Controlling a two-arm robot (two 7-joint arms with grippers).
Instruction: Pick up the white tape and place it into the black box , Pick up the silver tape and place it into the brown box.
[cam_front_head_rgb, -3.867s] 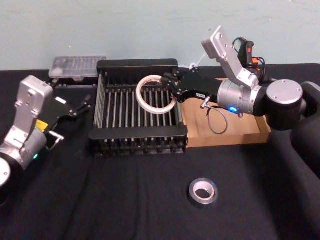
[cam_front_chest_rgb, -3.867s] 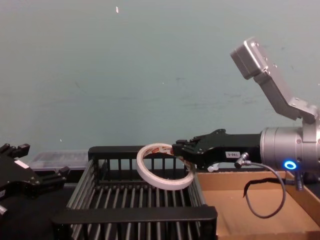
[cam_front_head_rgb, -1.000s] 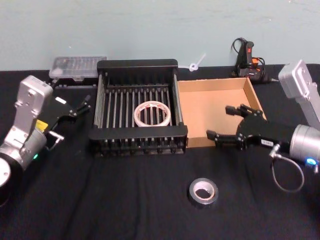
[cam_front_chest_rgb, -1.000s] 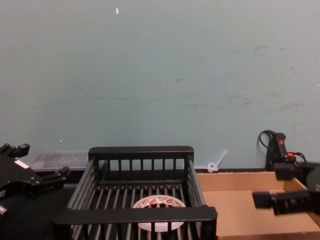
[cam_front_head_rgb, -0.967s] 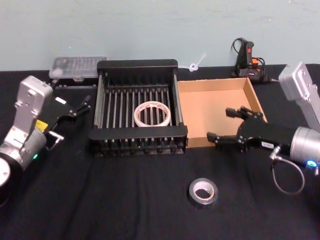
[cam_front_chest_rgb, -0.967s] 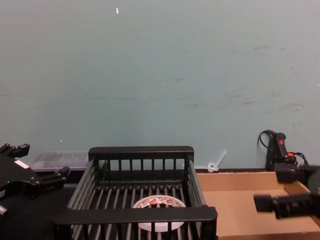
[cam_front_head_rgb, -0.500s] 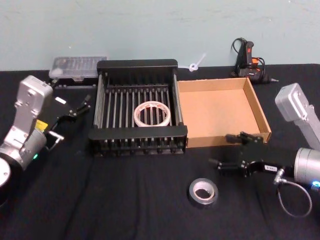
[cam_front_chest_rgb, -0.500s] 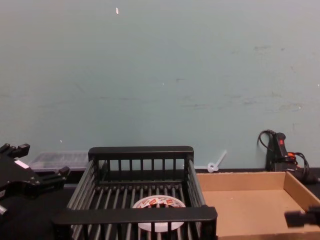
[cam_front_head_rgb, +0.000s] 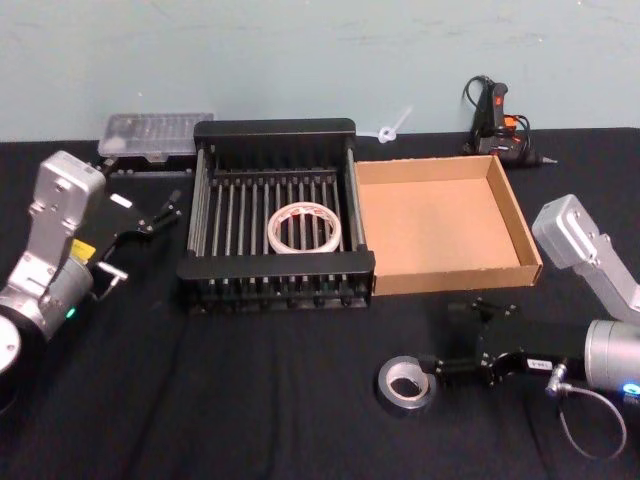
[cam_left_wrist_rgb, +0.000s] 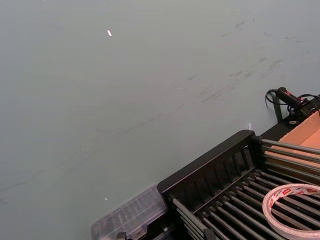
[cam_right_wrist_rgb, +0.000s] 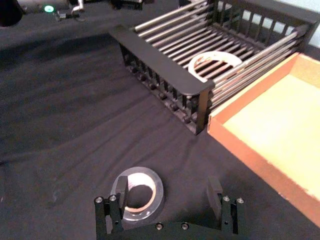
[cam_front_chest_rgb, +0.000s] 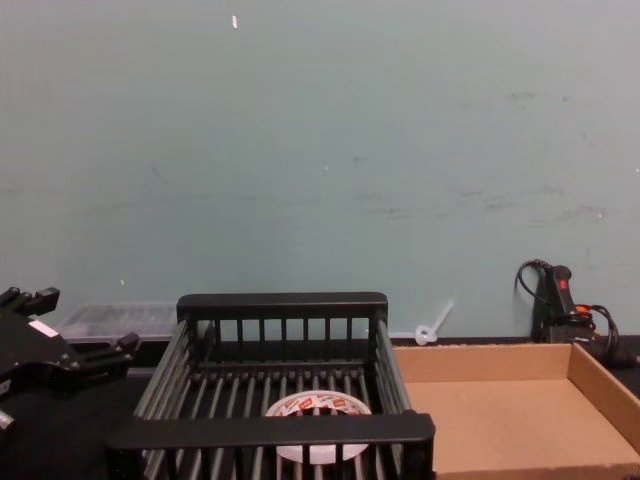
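Observation:
The white tape (cam_front_head_rgb: 305, 228) lies flat on the bars inside the black box (cam_front_head_rgb: 275, 275); it also shows at white tape (cam_right_wrist_rgb: 215, 65) and white tape (cam_front_chest_rgb: 318, 408). The silver tape (cam_front_head_rgb: 406, 384) lies on the black cloth in front of the brown box (cam_front_head_rgb: 520, 225), which holds nothing. My right gripper (cam_front_head_rgb: 452, 338) hovers low just right of the silver tape, open; in the right wrist view, right gripper (cam_right_wrist_rgb: 166, 190), one finger stands at the silver tape's (cam_right_wrist_rgb: 140, 192) edge and the roll lies off to one side of the gap. My left gripper (cam_front_head_rgb: 155, 212) rests open left of the black box.
A clear plastic case (cam_front_head_rgb: 157, 133) sits behind the black box at the back left. A glue gun (cam_front_head_rgb: 497, 118) with its cable lies behind the brown box. Black cloth covers the table (cam_front_head_rgb: 250, 400), with free room at the front left.
The white tape, held above the black box at first, now lies inside it. My right gripper moved from the brown box toward the front and down beside the silver tape.

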